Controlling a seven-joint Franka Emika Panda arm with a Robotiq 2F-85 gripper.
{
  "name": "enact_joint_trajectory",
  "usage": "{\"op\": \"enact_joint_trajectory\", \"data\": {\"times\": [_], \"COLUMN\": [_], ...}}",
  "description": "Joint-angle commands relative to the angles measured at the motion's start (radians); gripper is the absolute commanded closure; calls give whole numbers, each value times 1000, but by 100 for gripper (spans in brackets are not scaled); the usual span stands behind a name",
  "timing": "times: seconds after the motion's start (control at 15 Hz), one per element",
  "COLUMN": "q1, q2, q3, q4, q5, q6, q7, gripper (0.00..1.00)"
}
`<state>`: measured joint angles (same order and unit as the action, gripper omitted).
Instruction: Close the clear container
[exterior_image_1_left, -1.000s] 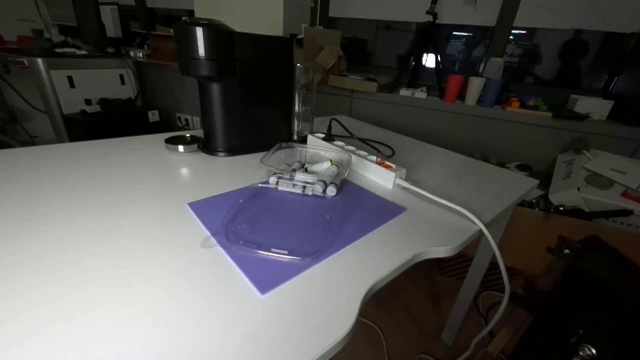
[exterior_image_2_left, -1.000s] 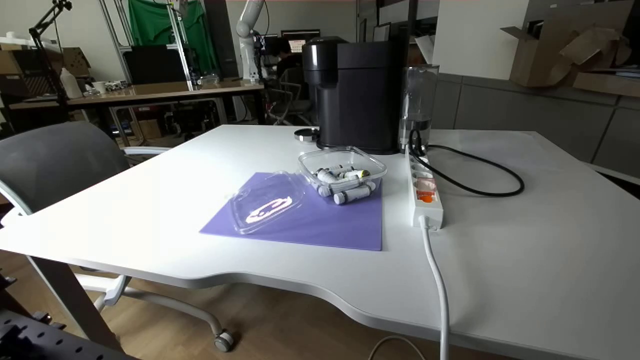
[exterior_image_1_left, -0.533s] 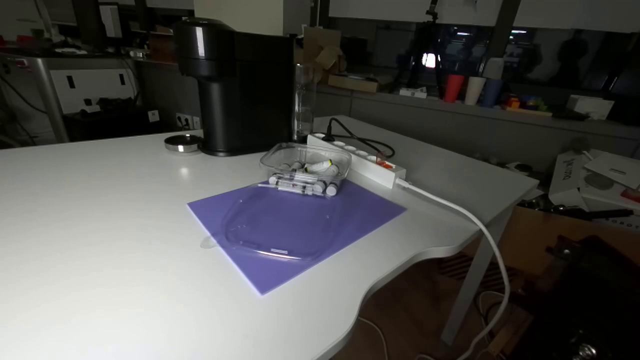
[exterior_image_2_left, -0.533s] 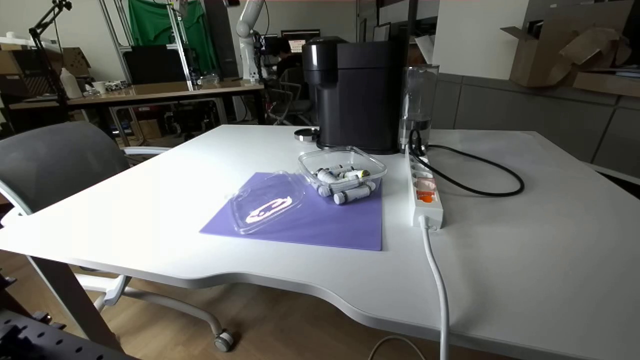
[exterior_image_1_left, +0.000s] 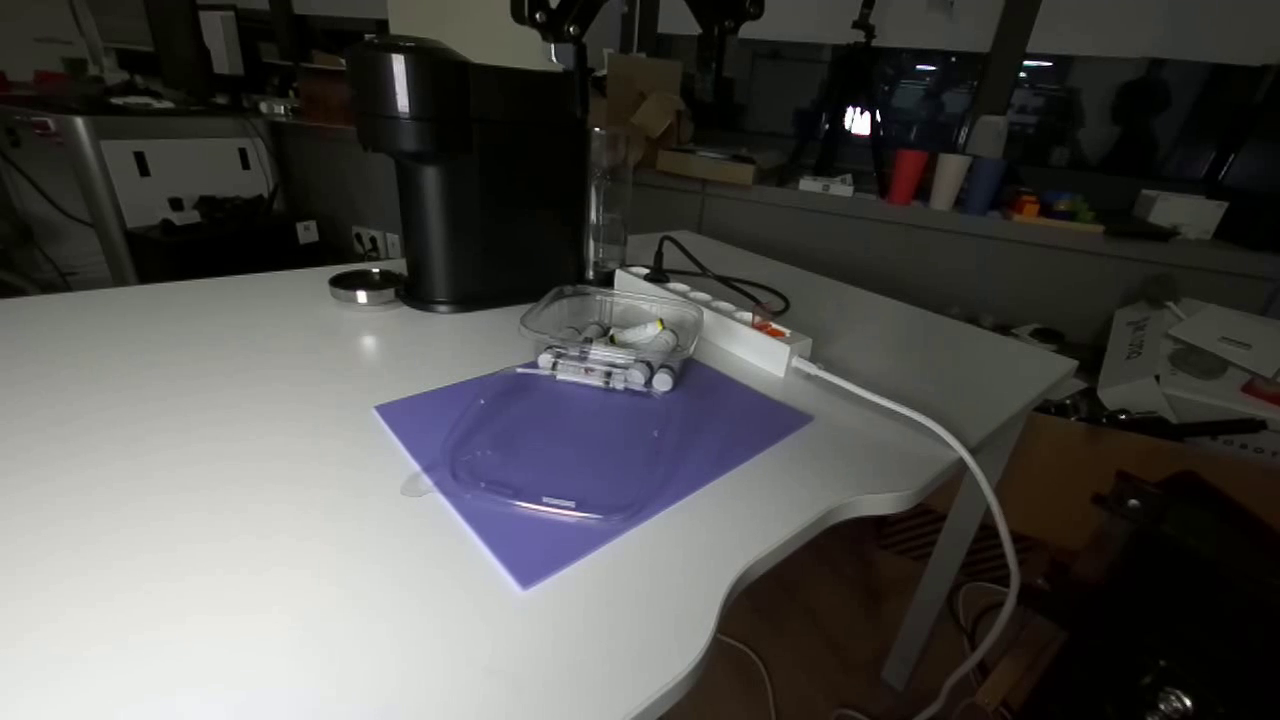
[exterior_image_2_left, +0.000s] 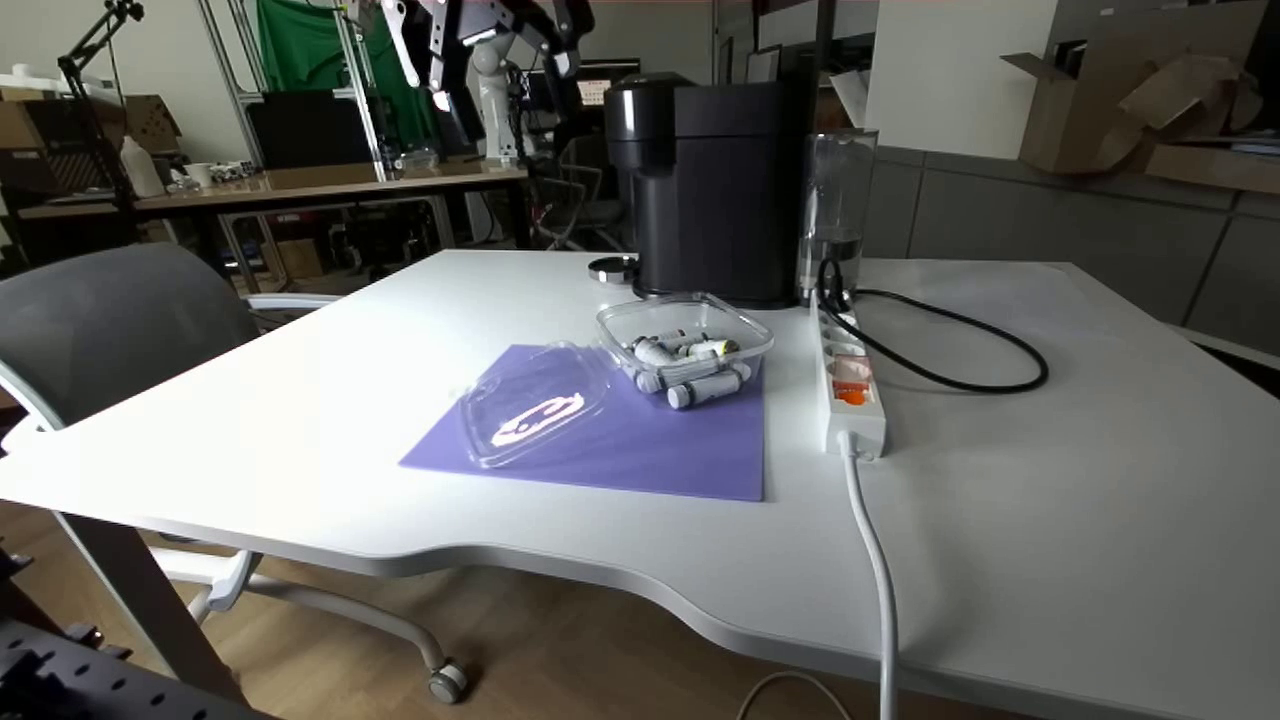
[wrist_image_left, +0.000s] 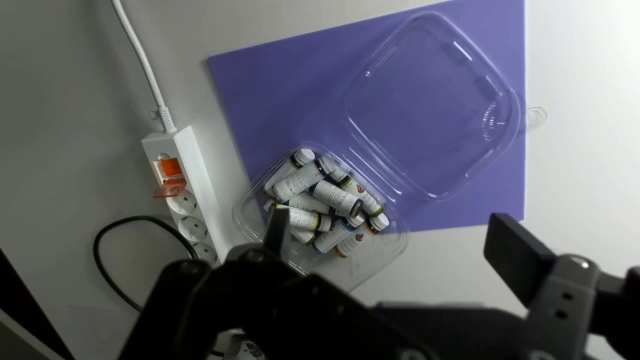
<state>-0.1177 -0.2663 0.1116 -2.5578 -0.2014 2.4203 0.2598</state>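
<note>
"Where are you hovering the hand (wrist_image_left: 394, 239)?"

"I'm hanging it well above the surface (wrist_image_left: 580, 175), its fingers (wrist_image_left: 520, 260) standing wide apart, gripping nothing."

"And the clear container (wrist_image_left: 360, 261)?"

"It's sitting uncovered, partly on the purple mat (wrist_image_left: 280, 90), partly on the surface, holding a heap of small bottles (wrist_image_left: 336, 196). The lid (wrist_image_left: 435, 107) is lying near it on the mat, its tab (wrist_image_left: 537, 116) poking past the edge."

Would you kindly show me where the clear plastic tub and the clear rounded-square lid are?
Clear plastic tub (wrist_image_left: 367, 260), wrist view: its see-through side.
Clear rounded-square lid (wrist_image_left: 433, 106), wrist view: its centre panel.
</note>
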Motion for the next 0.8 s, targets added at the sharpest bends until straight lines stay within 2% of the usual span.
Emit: {"op": "enact_joint_trajectory", "data": {"times": [0.0,0.07,0.2,0.4,0.6,0.67,0.73], "q1": [19,18,-16,-46,-97,-90,-28], "q2": [-7,-13,3,88,192,228,264], "q3": [-24,-25,5,33,106,115,69], "q4": [2,2,4,56,134,161,189], "q5": [-6,-6,-37,-101,-165,-183,-187], "q6": [-5,-5,32,53,-6,-41,-76], "q7": [1,0,183,378,581,649,688], "gripper": [0,0,0,0,0,0,0]}}
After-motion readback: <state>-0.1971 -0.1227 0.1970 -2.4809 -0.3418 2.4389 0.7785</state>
